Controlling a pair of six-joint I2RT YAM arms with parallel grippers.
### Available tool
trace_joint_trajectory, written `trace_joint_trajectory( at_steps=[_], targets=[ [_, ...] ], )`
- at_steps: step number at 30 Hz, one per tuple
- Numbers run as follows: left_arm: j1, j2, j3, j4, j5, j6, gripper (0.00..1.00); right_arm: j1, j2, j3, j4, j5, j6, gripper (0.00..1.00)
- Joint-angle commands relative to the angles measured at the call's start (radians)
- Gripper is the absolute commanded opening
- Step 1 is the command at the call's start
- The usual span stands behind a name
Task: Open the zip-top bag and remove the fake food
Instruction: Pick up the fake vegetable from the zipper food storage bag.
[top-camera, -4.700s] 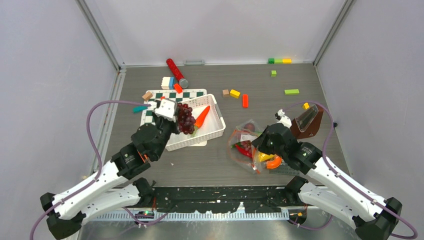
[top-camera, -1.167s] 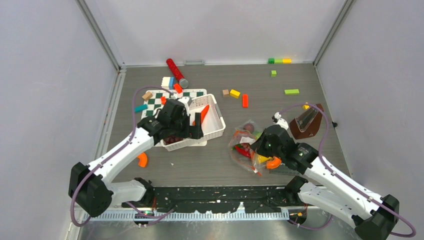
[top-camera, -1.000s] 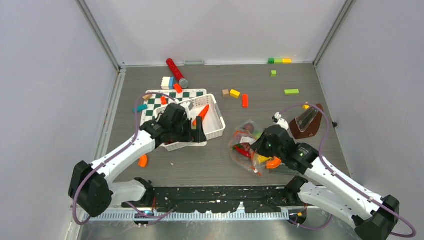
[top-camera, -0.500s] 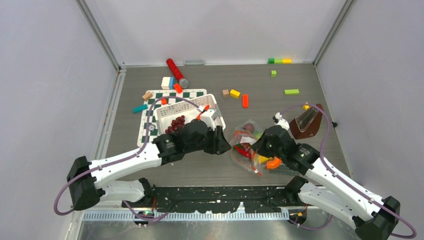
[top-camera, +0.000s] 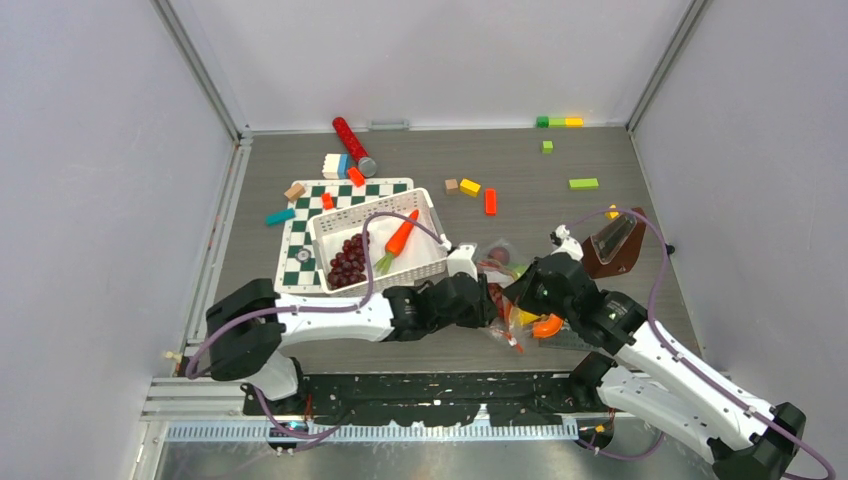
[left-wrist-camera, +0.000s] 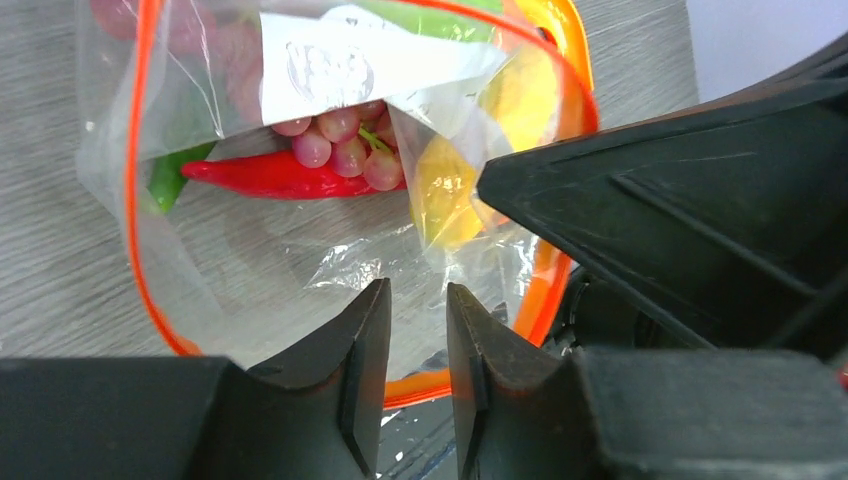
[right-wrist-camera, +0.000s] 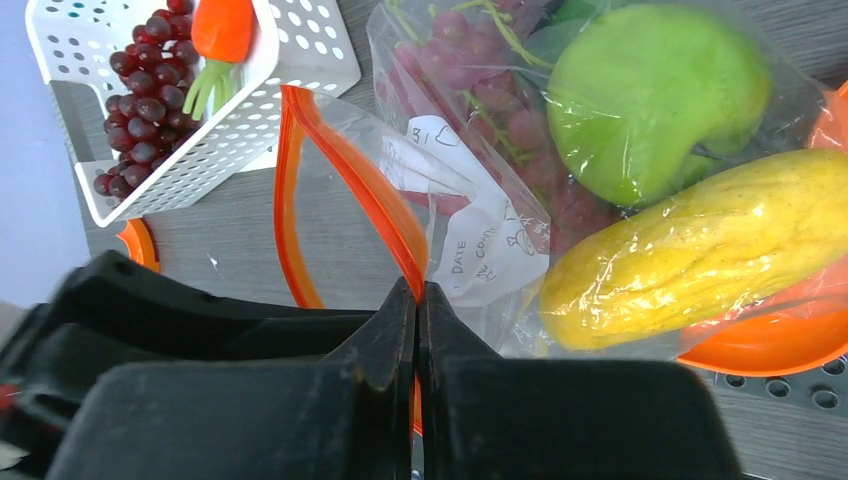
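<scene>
On the grey worktop (top-camera: 600, 165), just right of a white basket (top-camera: 428, 262): a clear bag (left-wrist-camera: 250, 270) edged with an orange zip strip (right-wrist-camera: 352, 172), lying crumpled, mouth gaping in a wide loop. Inside the bag, toward its far end: a green apple (right-wrist-camera: 655, 95), a yellow oblong piece (right-wrist-camera: 700, 250) just beside the apple, a red chili (left-wrist-camera: 285, 175), a bunch of pale grapes (left-wrist-camera: 340, 140) touching the chili, a long green vegetable (left-wrist-camera: 168, 180) at the chili's tip, and a white label (left-wrist-camera: 340, 70) on the film. Right tool (right-wrist-camera: 417, 288) with fingers pressed together, clamped on the orange zip strip at one side of the mouth, the strip running up in an arch into the closed fingers. Left tool (left-wrist-camera: 415, 290) low at the open mouth, pointing into the bag, fingers a narrow gap apart, nothing seen clamped between them, clear film showing behind the gap. Already out of the bag, in the white basket: a bunch of dark grapes (top-camera: 347, 260) and an orange carrot (top-camera: 398, 238), side by side. Partly under the basket, a green-and-white checkered mat (top-camera: 298, 262). Partly under the bag's near corner, below the yellow oblong piece, an orange curved piece (top-camera: 547, 326). Scattered over the far worktop, well apart from the bag: small coloured blocks (top-camera: 469, 187) and a red tube (top-camera: 352, 143).
</scene>
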Motion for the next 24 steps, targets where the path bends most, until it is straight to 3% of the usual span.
trace_joint_trajectory(
  at_steps=[1, 9, 15, 24],
  targets=[
    [-0.021, 0.048, 0.036, 0.071, -0.111, -0.053, 0.31, -0.002, -0.038, -0.001, 0.016, 0.009, 0.007, 0.0],
    [-0.021, 0.137, 0.037, 0.101, -0.128, -0.079, 0.28, -0.002, -0.02, -0.006, 0.025, -0.023, 0.006, 0.0],
    [-0.018, 0.136, 0.034, 0.027, -0.196, -0.12, 0.23, -0.002, -0.035, -0.009, 0.035, -0.038, 0.018, 0.0],
    [0.01, 0.123, -0.016, 0.021, -0.204, -0.156, 0.25, 0.024, -0.063, 0.0, 0.019, 0.03, 0.025, 0.0]
  ],
)
